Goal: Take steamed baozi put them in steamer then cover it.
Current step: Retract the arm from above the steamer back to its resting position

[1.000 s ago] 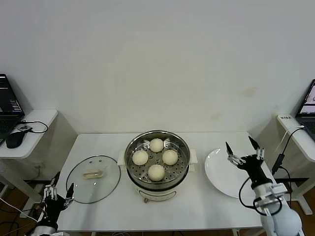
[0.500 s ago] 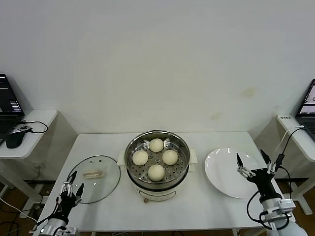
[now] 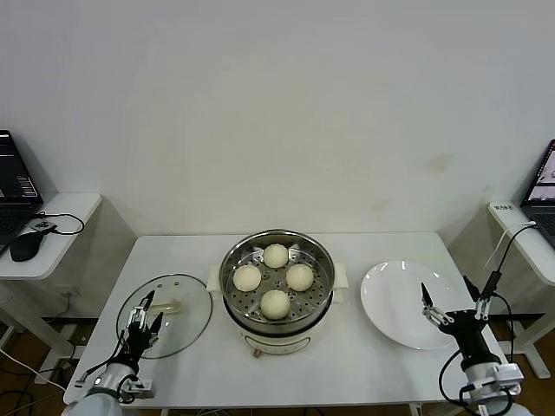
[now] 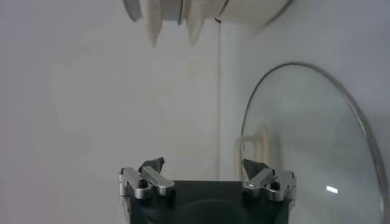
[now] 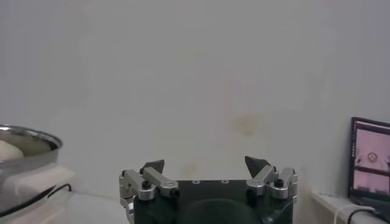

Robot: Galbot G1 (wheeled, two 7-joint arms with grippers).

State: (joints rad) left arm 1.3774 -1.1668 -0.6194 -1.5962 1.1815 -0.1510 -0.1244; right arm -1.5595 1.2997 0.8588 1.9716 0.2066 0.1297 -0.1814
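Note:
The steamer (image 3: 277, 322) stands uncovered at the table's middle, with four baozi (image 3: 276, 255) (image 3: 247, 277) (image 3: 300, 276) (image 3: 276, 303) on its perforated tray. The cover (image 3: 186, 325), clear glass with a cream handle (image 3: 165, 306), lies flat on the table left of the steamer. My left gripper (image 3: 147, 314) is open and empty, low over the cover's left part. In the left wrist view my left gripper (image 4: 204, 170) is beside the cover (image 4: 304, 140) and its handle (image 4: 253, 152). My right gripper (image 3: 447, 299) is open and empty at the plate's right edge; it also shows in the right wrist view (image 5: 204, 164).
An empty white plate (image 3: 401, 303) lies right of the steamer. The steamer's rim (image 5: 24, 137) shows in the right wrist view. Side tables with laptops (image 3: 13, 186) (image 3: 545, 191) and cables flank the white table (image 3: 373, 364).
My left gripper has come down from the table's front-left corner onto the cover's left part. My right gripper has drawn back and lower, to the plate's right edge.

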